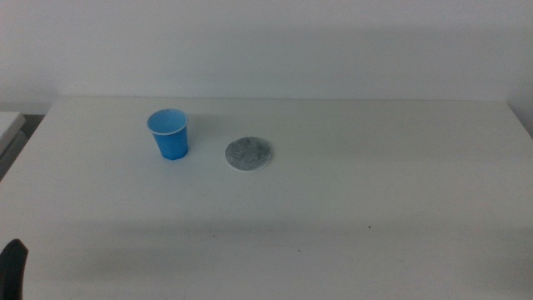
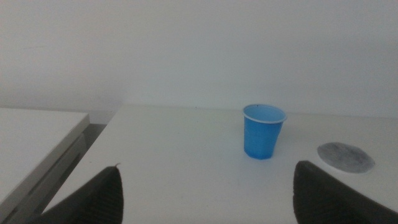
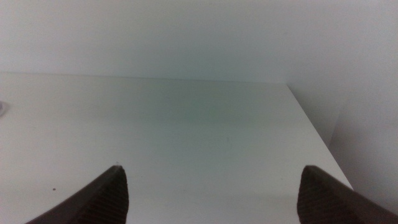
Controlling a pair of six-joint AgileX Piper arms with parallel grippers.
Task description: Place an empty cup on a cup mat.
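The blue cup point(image 1: 169, 133) stands upright and empty on the white table, left of centre. The speckled grey cup mat point(image 1: 248, 154) lies flat just to its right, apart from it, with nothing on it. My left gripper point(image 1: 12, 267) shows only as a dark tip at the bottom left corner of the middle view. In the left wrist view, the left gripper point(image 2: 208, 167) is open and empty, well short of the cup point(image 2: 263, 130), with the mat point(image 2: 346, 157) beside the cup. My right gripper point(image 3: 212, 169) is open and empty over bare table, out of the middle view.
A second pale surface point(image 2: 37, 130) stands to the left of the table across a dark gap; it also shows in the middle view point(image 1: 8, 125). The table's right edge point(image 3: 317, 137) shows in the right wrist view. A white wall runs behind the table.
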